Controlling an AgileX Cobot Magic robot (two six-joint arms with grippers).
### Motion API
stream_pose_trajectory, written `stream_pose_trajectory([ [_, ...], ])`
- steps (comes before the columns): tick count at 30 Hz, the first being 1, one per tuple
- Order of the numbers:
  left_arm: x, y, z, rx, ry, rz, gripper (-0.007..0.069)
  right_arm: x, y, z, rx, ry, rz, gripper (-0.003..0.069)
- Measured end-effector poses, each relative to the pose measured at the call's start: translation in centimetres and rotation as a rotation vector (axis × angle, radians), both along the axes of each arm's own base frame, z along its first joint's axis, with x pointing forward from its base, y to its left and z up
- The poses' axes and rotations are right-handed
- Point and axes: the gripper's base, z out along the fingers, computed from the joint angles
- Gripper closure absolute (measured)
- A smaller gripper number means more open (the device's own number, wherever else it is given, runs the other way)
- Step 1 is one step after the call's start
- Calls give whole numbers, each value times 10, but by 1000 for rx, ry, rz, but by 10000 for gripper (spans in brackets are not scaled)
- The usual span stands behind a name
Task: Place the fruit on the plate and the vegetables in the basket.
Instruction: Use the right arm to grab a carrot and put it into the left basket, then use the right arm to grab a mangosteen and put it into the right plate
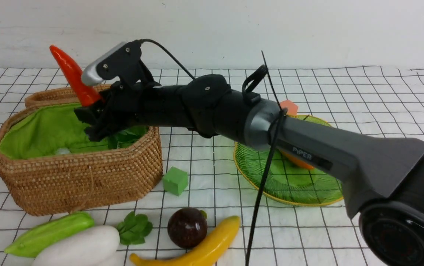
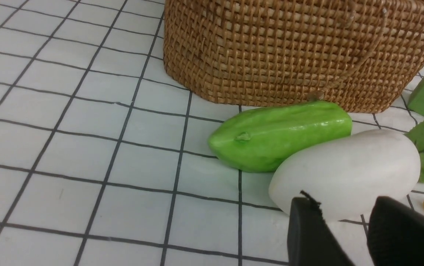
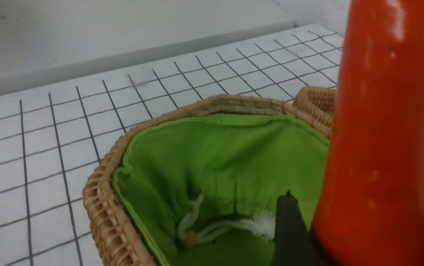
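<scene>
My right gripper point(image 1: 93, 112) reaches across over the open wicker basket point(image 1: 75, 184) and is shut on the orange-red carrot point(image 1: 72, 75). The carrot's tip points up and its green leaves hang into the green lining. In the right wrist view the carrot point(image 3: 385, 129) fills the gap between the jaws of that gripper point(image 3: 366, 229). The green cucumber point(image 1: 49, 233), white radish point(image 1: 79, 247), dark purple ball point(image 1: 187, 227) and banana point(image 1: 204, 247) lie in front. The mango point(image 1: 296, 162) rests on the green plate point(image 1: 307, 188), mostly behind the arm. My left gripper point(image 2: 348, 221) is open just short of the radish point(image 2: 348, 173), which lies beside the cucumber point(image 2: 282, 135).
A green foam cube point(image 1: 175, 180) sits between basket and plate, and an orange cube point(image 1: 289, 107) shows behind the plate. The basket's lid point(image 1: 49, 96) lies folded back behind it. My right arm spans the middle of the table. A gridded white cloth covers the table.
</scene>
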Motion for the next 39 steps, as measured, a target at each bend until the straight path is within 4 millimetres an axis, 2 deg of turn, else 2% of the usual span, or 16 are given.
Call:
stream_pose_trajectory([
  [2,0,0,0,0,0,0,386,-1,-1,5,11,10,3,229],
  [3,0,0,0,0,0,0,386,-3,-2,9,9,8,16,163],
  [5,0,0,0,0,0,0,386,-5,-3,14,-1,-1,37,108],
  [6,0,0,0,0,0,0,386,-11,-4,22,-26,-19,79,39],
  [8,0,0,0,0,0,0,386,-21,-8,38,-77,-48,140,-10],
  [9,0,0,0,0,0,0,386,-22,-8,39,-93,-55,151,-12],
  [11,0,0,0,0,0,0,386,-38,-19,68,-155,-72,204,-13],
  [14,0,0,0,0,0,0,386,-60,-37,95,-283,-59,303,11],
  [20,0,0,0,0,0,0,386,-102,-72,119,-545,59,493,58],
  [22,0,0,0,0,-1,0,386,-108,-77,115,-578,101,496,62],
  [26,0,0,0,1,0,0,386,-122,-95,68,-737,180,573,64],
  [27,0,0,0,1,0,0,386,-123,-96,66,-743,182,576,64],
  [28,0,0,0,1,0,0,386,-124,-101,49,-792,207,569,64],
  [31,0,0,0,1,0,0,386,-117,-107,23,-808,306,395,64],
  [34,0,0,0,0,0,0,386,-105,-102,12,-703,438,185,64],
  [39,0,0,0,0,0,0,386,-97,-88,-10,-624,533,89,64],
])
